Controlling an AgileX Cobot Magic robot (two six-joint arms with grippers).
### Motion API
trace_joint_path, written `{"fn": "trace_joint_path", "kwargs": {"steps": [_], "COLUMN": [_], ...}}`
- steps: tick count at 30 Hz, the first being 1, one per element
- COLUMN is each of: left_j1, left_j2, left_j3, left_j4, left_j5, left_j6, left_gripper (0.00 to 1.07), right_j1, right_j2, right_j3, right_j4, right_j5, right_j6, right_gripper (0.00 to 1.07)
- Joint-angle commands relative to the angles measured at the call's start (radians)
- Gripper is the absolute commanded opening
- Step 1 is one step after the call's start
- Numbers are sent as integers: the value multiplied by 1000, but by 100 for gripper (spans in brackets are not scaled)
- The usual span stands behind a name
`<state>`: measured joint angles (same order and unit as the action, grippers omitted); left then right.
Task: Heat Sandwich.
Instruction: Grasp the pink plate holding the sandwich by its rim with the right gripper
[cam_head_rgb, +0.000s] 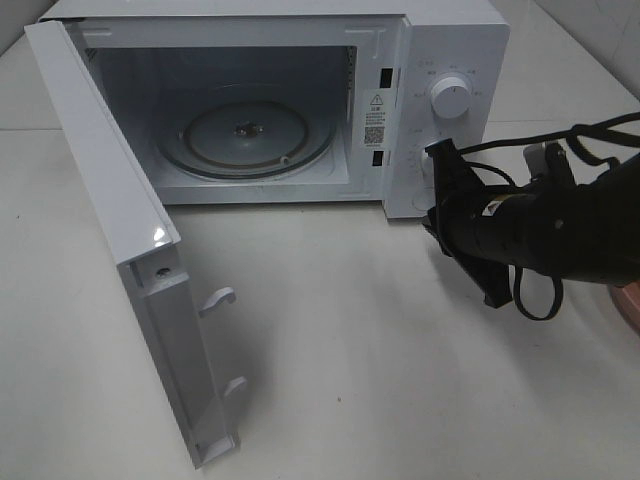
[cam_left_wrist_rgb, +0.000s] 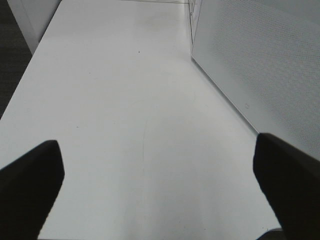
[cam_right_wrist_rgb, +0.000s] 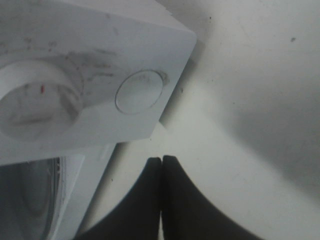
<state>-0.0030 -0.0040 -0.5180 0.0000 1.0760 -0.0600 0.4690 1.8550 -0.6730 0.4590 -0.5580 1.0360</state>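
Jaws on our right gripper (cam_right_wrist_rgb: 161, 162) are clenched flat against each other with nothing between them. They hang just above the table (cam_head_rgb: 380, 380) at the lower front corner of the microwave (cam_head_rgb: 450, 60), close to its control panel but, as far as we can see, not touching it. In the wrist view a large knob (cam_right_wrist_rgb: 30, 105) and a smaller round button (cam_right_wrist_rgb: 139, 91) sit on that panel just beyond the fingertips. Our left gripper (cam_left_wrist_rgb: 160, 190) has its jaws released and spread wide. It holds nothing, with bare table beneath and a white dotted panel (cam_left_wrist_rgb: 260, 65) standing beside it. We cannot say where the sandwich lies relative to either pair of jaws, since none of our views shows it, and for the same reason we cannot tell which way it points or how its long axis runs. From the high camera we see the microwave door (cam_head_rgb: 110, 180) swung fully open to the left and only the glass turntable (cam_head_rgb: 250, 135) inside the cavity.
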Motion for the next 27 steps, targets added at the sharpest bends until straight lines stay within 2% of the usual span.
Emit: {"fn": "trace_joint_path", "kwargs": {"steps": [1, 3, 7, 15, 20, 27], "left_j1": [2, 2, 2, 2, 2, 2], "left_j2": [-16, -16, -16, -16, -16, -16], "left_j3": [0, 0, 0, 0, 0, 0], "left_j4": [-7, -7, -7, -7, -7, -7], "left_j5": [-5, -5, -5, -5, -5, -5], "left_j6": [1, 1, 1, 1, 1, 1], "left_gripper": [98, 98, 98, 98, 98, 98], "right_j1": [-1, -1, -1, -1, -1, -1], "right_j2": [-81, -91, -137, -238, -299, -360], "right_j3": [0, 0, 0, 0, 0, 0], "right_j4": [-8, -9, -8, -10, -68, -213], "right_j5": [159, 190, 333, 558, 670, 845], "right_j6": [-228, -294, -623, -972, -1115, -1135], "right_gripper": [4, 4, 6, 9, 11, 14]}}
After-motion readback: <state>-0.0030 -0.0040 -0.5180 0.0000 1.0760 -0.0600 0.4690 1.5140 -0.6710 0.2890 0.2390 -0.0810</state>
